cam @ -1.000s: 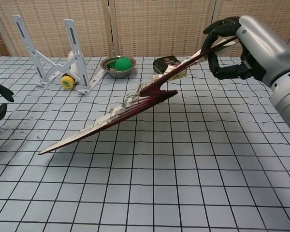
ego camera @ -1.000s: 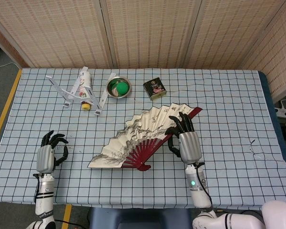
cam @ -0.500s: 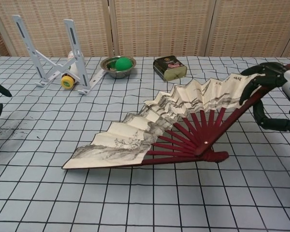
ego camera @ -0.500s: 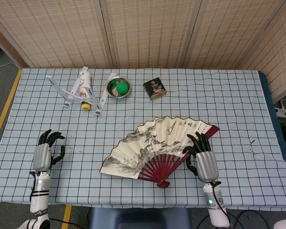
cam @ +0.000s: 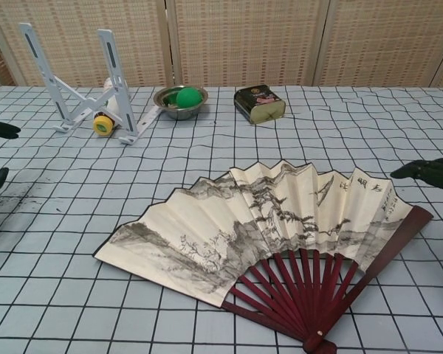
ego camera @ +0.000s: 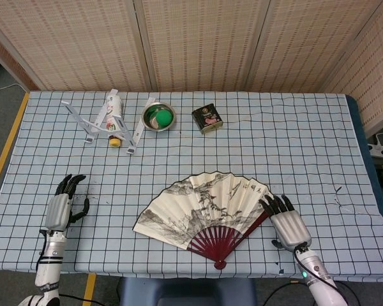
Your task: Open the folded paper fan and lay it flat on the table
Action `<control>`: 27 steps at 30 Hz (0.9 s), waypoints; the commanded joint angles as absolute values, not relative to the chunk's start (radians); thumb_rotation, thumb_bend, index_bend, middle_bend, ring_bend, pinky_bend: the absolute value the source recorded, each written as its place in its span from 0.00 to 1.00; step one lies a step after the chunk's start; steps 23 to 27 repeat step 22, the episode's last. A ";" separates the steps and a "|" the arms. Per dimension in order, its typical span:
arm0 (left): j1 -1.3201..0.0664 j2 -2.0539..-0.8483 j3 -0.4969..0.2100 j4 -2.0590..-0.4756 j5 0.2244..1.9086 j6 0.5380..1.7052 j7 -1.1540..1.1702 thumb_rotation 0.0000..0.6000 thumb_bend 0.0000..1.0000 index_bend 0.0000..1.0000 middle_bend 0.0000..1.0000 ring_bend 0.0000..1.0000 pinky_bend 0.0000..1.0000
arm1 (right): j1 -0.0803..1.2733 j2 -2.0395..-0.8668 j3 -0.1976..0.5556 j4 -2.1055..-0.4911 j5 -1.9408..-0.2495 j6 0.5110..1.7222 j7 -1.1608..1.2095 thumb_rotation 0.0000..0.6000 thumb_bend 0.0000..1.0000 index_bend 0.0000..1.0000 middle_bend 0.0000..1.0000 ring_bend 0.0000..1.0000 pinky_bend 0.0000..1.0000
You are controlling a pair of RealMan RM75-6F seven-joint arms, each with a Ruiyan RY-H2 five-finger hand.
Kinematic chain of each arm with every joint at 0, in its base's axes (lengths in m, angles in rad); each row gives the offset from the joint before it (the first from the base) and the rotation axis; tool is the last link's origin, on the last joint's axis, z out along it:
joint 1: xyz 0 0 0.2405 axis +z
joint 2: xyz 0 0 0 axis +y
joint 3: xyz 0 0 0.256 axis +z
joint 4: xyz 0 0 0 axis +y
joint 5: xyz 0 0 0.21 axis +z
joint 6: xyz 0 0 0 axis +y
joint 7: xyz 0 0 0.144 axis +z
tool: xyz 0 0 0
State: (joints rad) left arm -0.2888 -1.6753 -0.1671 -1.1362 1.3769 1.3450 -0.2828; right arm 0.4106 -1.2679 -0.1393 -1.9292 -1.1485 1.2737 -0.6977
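The paper fan point(ego camera: 207, 209) lies spread wide and flat on the checked tablecloth, its ink-painted leaf point(cam: 266, 217) facing up and its dark red ribs point(cam: 306, 284) meeting at the pivot near the front edge. My right hand point(ego camera: 288, 223) is moving above the table just right of the fan's right guard stick with its fingers spread, holding nothing; in the chest view only its fingertips point(cam: 428, 170) show at the right border. My left hand point(ego camera: 62, 207) sits at the front left, fingers apart and empty, well away from the fan.
At the back of the table stand a white folding stand point(ego camera: 102, 121) with a bottle point(ego camera: 114, 118) lying in it, a metal bowl point(ego camera: 159, 117) holding a green ball, and a small dark tin point(ego camera: 207, 118). The table's front edge runs close below the fan's pivot.
The fan went from raised and partly open in my right hand to fully spread and flat on the table. My right hand let go and moved to the right of it.
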 commanded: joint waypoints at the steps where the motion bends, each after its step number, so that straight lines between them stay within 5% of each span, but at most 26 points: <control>1: -0.276 -1.628 -0.141 -1.201 1.392 1.336 -0.287 1.00 0.50 0.11 0.06 0.00 0.10 | 0.419 -1.149 -0.155 -2.034 -1.104 1.255 -0.709 1.00 0.04 0.00 0.00 0.00 0.00; 5: -0.236 -1.480 -0.052 -1.350 1.472 1.352 -0.284 1.00 0.50 0.01 0.00 0.00 0.09 | 0.310 -1.077 -0.164 -2.039 -1.274 1.434 -0.570 1.00 0.04 0.00 0.00 0.00 0.00; 12: -0.124 -1.246 0.082 -1.454 1.567 1.463 -0.095 1.00 0.46 0.00 0.00 0.00 0.06 | 0.085 -0.997 -0.244 -1.952 -1.478 1.710 -0.400 1.00 0.05 0.00 0.00 0.00 0.00; 19: -0.082 -1.236 0.073 -1.442 1.634 1.588 0.006 0.94 0.44 0.00 0.00 0.00 0.05 | 0.027 -0.965 -0.207 -1.876 -1.457 1.722 -0.221 1.00 0.05 0.00 0.00 0.00 0.00; 22: -0.072 -1.234 0.070 -1.443 1.626 1.592 0.034 0.78 0.41 0.00 0.00 0.00 0.05 | 0.010 -0.954 -0.193 -1.877 -1.463 1.726 -0.205 1.00 0.05 0.00 0.00 0.00 0.00; 27: -0.072 -1.234 0.070 -1.443 1.626 1.592 0.034 0.78 0.41 0.00 0.00 0.00 0.05 | 0.010 -0.954 -0.193 -1.877 -1.463 1.726 -0.205 1.00 0.05 0.00 0.00 0.00 0.00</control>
